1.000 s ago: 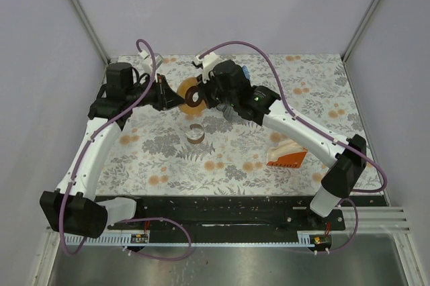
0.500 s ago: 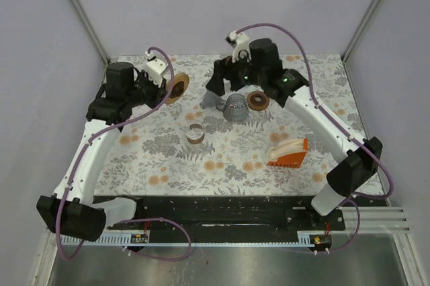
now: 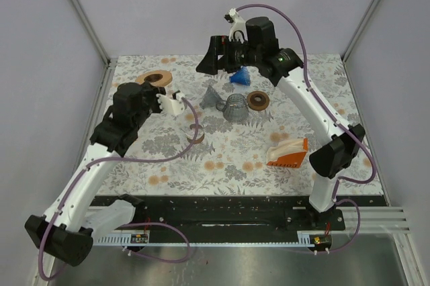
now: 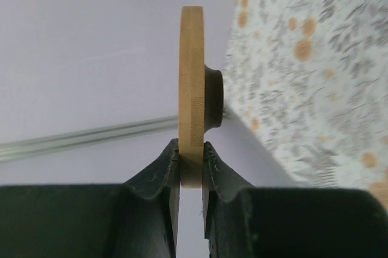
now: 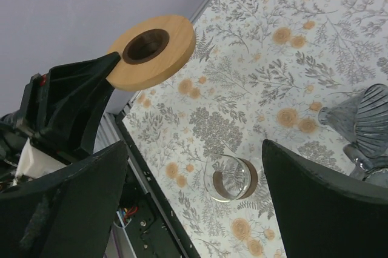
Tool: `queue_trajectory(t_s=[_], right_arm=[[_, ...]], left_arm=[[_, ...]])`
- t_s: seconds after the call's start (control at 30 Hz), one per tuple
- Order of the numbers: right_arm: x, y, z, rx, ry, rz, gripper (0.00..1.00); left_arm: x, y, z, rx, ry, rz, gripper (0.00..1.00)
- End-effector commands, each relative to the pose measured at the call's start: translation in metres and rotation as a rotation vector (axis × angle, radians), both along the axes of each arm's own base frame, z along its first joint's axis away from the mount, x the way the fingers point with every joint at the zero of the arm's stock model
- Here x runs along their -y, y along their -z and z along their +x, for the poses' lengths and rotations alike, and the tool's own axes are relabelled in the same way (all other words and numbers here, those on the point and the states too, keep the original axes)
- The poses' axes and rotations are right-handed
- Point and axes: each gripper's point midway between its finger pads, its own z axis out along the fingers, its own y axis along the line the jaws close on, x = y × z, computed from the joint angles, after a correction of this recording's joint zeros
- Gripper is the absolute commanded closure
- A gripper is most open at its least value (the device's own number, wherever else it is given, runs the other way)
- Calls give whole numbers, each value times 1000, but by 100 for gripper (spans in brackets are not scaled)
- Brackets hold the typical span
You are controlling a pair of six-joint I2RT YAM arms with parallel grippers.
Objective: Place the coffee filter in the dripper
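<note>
The left hand [image 4: 191, 155] clamps one wooden disc [image 4: 191, 76] near the bench's [image 3: 322, 84] far-left edge. The right hand [image 5: 194, 149] gapes wide, raised far-centre. One glass dripper [image 3: 213, 97] sits mid-bench and one orange filter box [image 3: 287, 155] near-right, with open bench between.

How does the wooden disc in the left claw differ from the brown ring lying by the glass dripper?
The wooden disc is pale; the brown ring is dark. The disc is pinched by its edge in the left claw, off the table; the ring lies flat on the table, untouched. Both are round with a darker centre.
</note>
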Motion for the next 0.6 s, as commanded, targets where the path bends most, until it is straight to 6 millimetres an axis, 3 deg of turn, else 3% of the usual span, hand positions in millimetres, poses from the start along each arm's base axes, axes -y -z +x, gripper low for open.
queue_trajectory(t_s=[0.0, 0.13, 0.37, 0.57], right_arm=[[-17, -17, -21, -37, -77, 73, 1], [-27, -25, -36, -17, -122, 92, 1], [-45, -17, -58, -61, -209, 138, 3], [-57, -16, -70, -107, -320, 214, 21]], left_arm=[[1, -83, -26, 491, 179, 346, 100], [30, -89, -54, 707, 370, 469, 100], [50, -103, -76, 967, 441, 567, 100], [58, -102, -83, 1022, 486, 578, 100]])
